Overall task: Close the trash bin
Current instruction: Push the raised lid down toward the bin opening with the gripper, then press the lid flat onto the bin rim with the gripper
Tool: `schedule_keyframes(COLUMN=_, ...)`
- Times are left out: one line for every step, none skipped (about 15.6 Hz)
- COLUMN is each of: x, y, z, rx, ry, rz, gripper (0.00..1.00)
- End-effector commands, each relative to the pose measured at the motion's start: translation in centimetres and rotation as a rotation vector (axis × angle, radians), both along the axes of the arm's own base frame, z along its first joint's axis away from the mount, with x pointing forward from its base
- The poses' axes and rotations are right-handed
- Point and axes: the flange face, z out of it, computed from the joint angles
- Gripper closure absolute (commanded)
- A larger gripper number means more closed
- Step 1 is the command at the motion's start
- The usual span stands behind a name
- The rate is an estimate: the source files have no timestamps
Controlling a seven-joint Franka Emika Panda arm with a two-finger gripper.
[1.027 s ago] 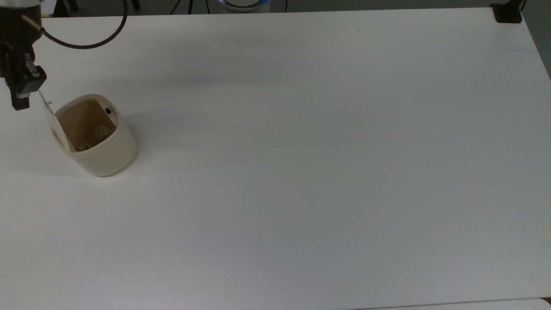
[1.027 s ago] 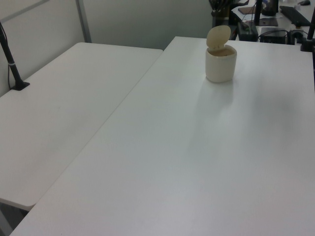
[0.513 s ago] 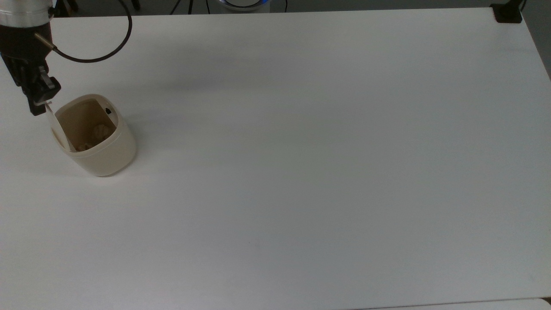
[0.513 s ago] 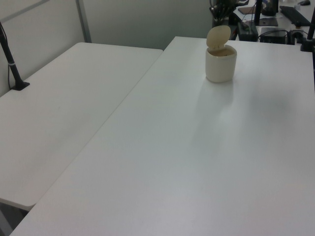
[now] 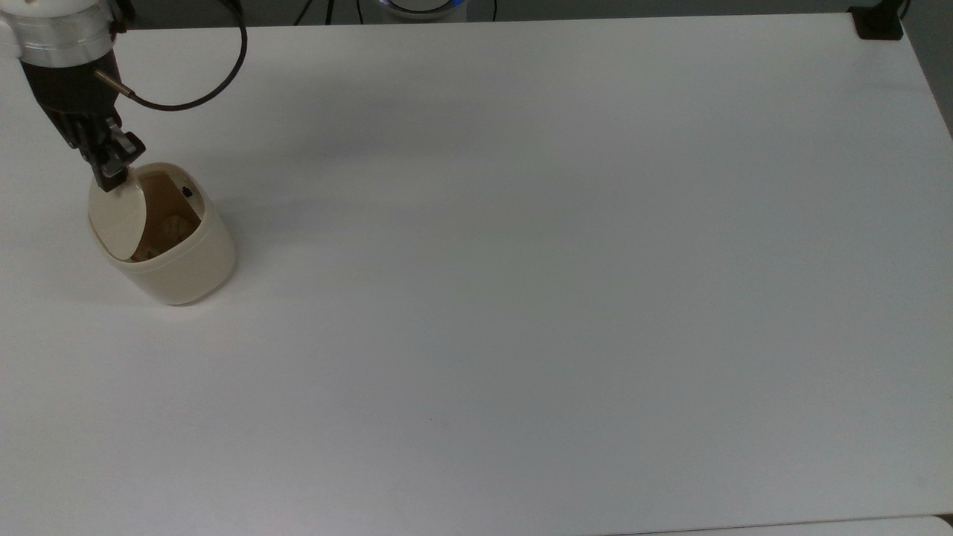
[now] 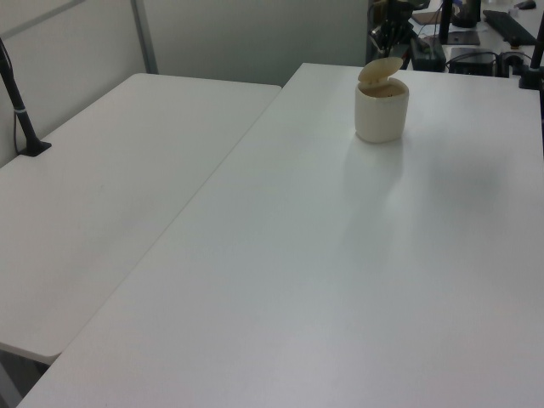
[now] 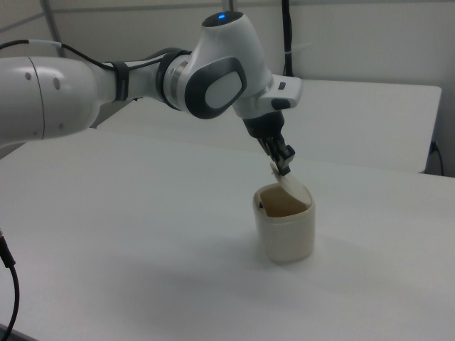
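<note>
**Bin lid half down, gripper tip on its upper edge**

The trash bin (image 5: 175, 249) stands near the top view's left edge of the white table (image 5: 521, 298), well back from the table's near edge. Its lid (image 5: 118, 222) leans partway over the opening, hinged on the top view's left side of the rim. Part of the mouth stays uncovered, showing a small black latch (image 5: 187, 192) inside the far rim and some pale crumpled material (image 5: 173, 227) at the bottom. The lid hides the rest of the inside.

The gripper (image 5: 112, 175) touches the lid's upper edge; its fingers are together. In the top view the arm is cut off at the upper left corner, with a black cable (image 5: 201, 89) looping beside it. The right view shows the arm (image 7: 142, 85) reaching in from the right view's left, tip (image 7: 283, 168) angled down onto the tilted lid.

In the left view the bin (image 6: 381, 109) sits far back, and the gripper blends into dark clutter behind. The table stretches bare toward the top view's right.
</note>
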Motion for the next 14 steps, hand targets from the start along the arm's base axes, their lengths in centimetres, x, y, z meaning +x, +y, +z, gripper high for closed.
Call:
schedule_keyframes(x=-0.3, y=1.6, z=-2.3, rx=0.028, ry=0.059, rz=0.046, gripper=1.00)
schedule_keyframes(x=-0.2, y=2.1, z=-2.7, rx=0.030, ry=0.067, rz=0.054, gripper=1.00)
schedule_keyframes(x=0.0, y=2.3, z=-3.5, rx=0.032, ry=0.079, rz=0.057, gripper=1.00)
schedule_keyframes(x=0.1, y=2.3, z=-4.3, rx=0.032, ry=0.092, rz=0.060, gripper=0.99)
schedule_keyframes(x=0.1, y=2.4, z=-4.7, rx=0.031, ry=0.099, rz=0.073, gripper=1.00)
schedule_keyframes(x=0.2, y=2.6, z=-5.6, rx=0.034, ry=0.115, rz=0.088, gripper=0.99)
schedule_keyframes(x=0.3, y=3.0, z=-5.9, rx=0.034, ry=0.120, rz=0.097, gripper=0.99)
schedule_keyframes(x=0.3, y=3.0, z=-6.2, rx=0.033, ry=0.126, rz=0.099, gripper=0.99)
schedule_keyframes(x=0.4, y=3.1, z=-6.5, rx=0.033, ry=0.130, rz=0.101, gripper=0.99)
schedule_keyframes(x=0.4, y=3.2, z=-6.9, rx=0.033, ry=0.135, rz=0.102, gripper=0.99)
schedule_keyframes(x=0.3, y=3.3, z=-7.1, rx=0.027, ry=0.140, rz=0.106, gripper=0.99)
schedule_keyframes(x=0.4, y=3.3, z=-7.2, rx=0.025, ry=0.142, rz=0.107, gripper=0.99)
schedule_keyframes(x=0.3, y=3.3, z=-7.3, rx=0.024, ry=0.144, rz=0.107, gripper=0.99)
schedule_keyframes(x=0.3, y=3.3, z=-7.4, rx=0.024, ry=0.146, rz=0.108, gripper=0.99)
